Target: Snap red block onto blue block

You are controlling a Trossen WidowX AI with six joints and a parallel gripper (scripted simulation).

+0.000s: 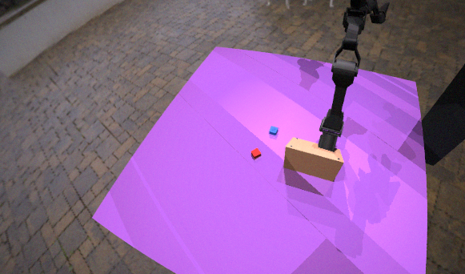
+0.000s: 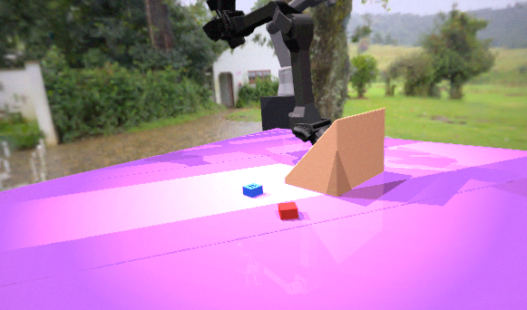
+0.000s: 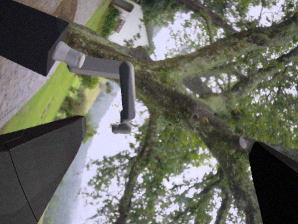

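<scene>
Overhead, the top view gives the layout: red block point(image 1: 256, 153) point(image 2: 287, 211) and blue block point(image 1: 273, 130) point(image 2: 252, 189) both down on the purple worktop point(image 1: 197, 192) point(image 2: 169, 272), apart from each other, neither stacked. Wooden wedge point(image 1: 314, 163) point(image 2: 361, 150) near them, black arm point(image 1: 339, 94) point(image 2: 301, 68) rising by it. The exterior view adds the wedge's sloping side and small raised detail on the blue block's upper face, too small to make out from above; the red block's upper face looks plain there. Tool point(image 1: 378, 15) point(image 2: 225, 31) point(image 3: 170, 139) raised well above the blocks, at the upper edge of both outside views, its fingers hard to separate there. The wrist view settles it: fingertips wide apart, nothing held, facing tree branches point(image 3: 200, 117) and a pale house point(image 3: 134, 27) rather than the blocks. A grey arm point(image 2: 284, 82) point(image 3: 128, 92) shows in the exterior and wrist views, beside a black box point(image 1: 449, 116) point(image 2: 275, 113) point(image 3: 30, 35); the top view catches the box at its right edge, and brick paving point(image 1: 89, 120) around the worktop.
</scene>
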